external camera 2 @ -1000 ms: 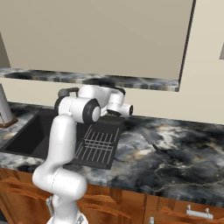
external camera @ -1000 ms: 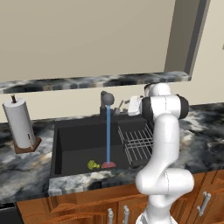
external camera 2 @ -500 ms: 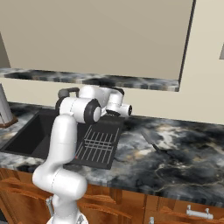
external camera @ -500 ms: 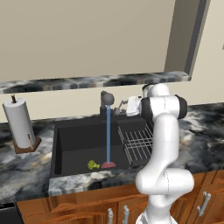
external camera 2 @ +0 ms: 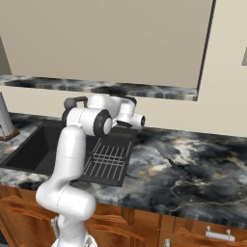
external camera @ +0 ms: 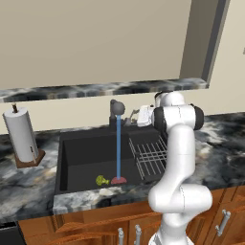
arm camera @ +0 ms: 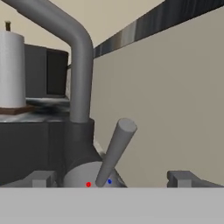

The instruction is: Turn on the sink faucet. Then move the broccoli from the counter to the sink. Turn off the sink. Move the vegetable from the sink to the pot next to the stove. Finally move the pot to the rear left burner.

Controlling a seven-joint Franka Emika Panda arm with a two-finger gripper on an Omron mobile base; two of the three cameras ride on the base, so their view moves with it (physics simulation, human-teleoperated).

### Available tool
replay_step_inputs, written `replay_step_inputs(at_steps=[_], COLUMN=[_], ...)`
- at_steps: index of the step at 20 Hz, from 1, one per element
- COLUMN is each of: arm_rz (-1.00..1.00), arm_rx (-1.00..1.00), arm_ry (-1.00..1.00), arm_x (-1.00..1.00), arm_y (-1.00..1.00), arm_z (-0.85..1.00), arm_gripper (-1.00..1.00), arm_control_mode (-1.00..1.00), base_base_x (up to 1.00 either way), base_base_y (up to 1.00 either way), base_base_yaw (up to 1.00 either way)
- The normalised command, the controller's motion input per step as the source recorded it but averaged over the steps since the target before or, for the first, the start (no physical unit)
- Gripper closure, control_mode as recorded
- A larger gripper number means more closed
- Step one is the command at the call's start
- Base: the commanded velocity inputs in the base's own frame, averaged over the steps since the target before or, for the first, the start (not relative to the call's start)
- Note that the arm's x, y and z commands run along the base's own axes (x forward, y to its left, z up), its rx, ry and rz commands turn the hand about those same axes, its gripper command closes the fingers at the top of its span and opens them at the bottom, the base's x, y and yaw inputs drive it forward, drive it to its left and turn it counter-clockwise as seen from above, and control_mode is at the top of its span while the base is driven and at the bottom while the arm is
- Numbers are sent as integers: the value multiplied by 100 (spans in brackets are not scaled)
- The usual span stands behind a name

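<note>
The grey faucet [external camera: 116, 108] stands behind the black sink [external camera: 76, 158], and a blue stream of water [external camera: 118, 148] runs from its spout to the basin floor. The broccoli [external camera: 101, 180] lies on the sink floor just left of where the stream lands. My gripper [external camera: 136, 117] hangs open right of the faucet, at the height of its handle. In the hand view the faucet's lever [arm camera: 116, 151] slants up between my spread fingertips [arm camera: 41, 178], with the gripper [arm camera: 112, 180] centred on the lever's base and the spout [arm camera: 81, 65] rising behind it.
A silver-grey dish rack [external camera: 149, 155] sits at the sink's right side, also seen in the right base view as the rack [external camera 2: 108, 161]. A paper towel roll [external camera: 20, 136] stands on the counter left of the sink. Marbled counter [external camera 2: 193, 169] stretches to the right.
The hand has edged slightly towards the faucet's lever. The water stream and the broccoli look the same.
</note>
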Motion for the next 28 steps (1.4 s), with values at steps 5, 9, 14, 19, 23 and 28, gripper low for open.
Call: replay_step_inputs(at_steps=[5,9,14,19,23,28], arm_rz=[2,5,8,9,9,5], arm_rx=[0,0,0,0,0,0], arm_ry=[1,0,0,0,0,0], arm_x=[8,0,-3,-1,-5,-7], arm_y=[0,0,8,13,18,31], arm_z=[-5,-1,0,0,0,0], arm_gripper=[-100,-100,-100,-100,-100,-100], arm_control_mode=[-100,-100,-100,-100,-100,-100], base_base_x=[0,0,0,0,0,0], base_base_y=[0,0,0,0,0,0], base_base_yaw=[0,0,0,0,0,0])
